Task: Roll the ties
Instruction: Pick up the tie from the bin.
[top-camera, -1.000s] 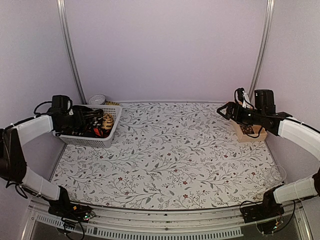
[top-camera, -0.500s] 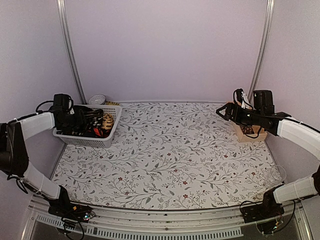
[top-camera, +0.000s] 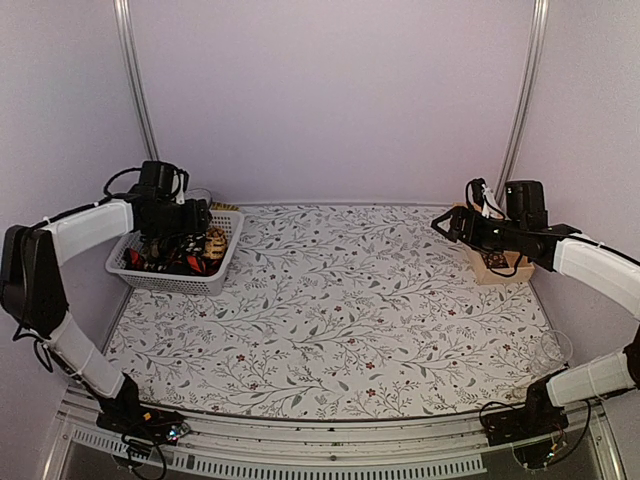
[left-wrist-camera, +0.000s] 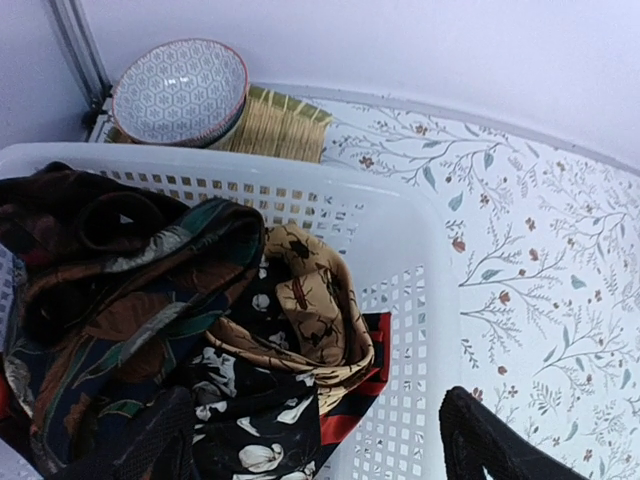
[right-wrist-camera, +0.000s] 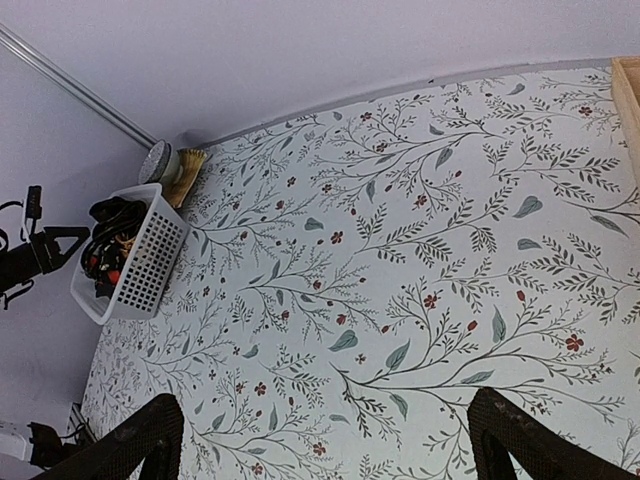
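Ties: you have the ties (left-wrist-camera: 190, 330) heaped inside the white basket (left-wrist-camera: 410, 290), none of them out on the tabletop (top-camera: 380, 300).
Look of the ties: soft, crumpled cloth. A dark one with leaf shapes lies on the left side of the basket, a tan patterned one is folded in the middle, and a black one with white flowers and a strip of red lie under it.
Long axis: you cannot read one, because every tie is bunched and tangled and none lies straight.
Left pincer: the left pincer (left-wrist-camera: 315, 420) hangs over the basket's inner side with its fingers spread wide and nothing between them. The heap lies straight below and a little towards the basket's outer wall.
Right pincer: the right pincer (top-camera: 445, 222) is fully spread and empty, well apart from the basket across the tabletop.
Nearer arm: the left, by far.
Next move: your judgement call, but a straight drop onto the tan fold looks like the cleanest pick.
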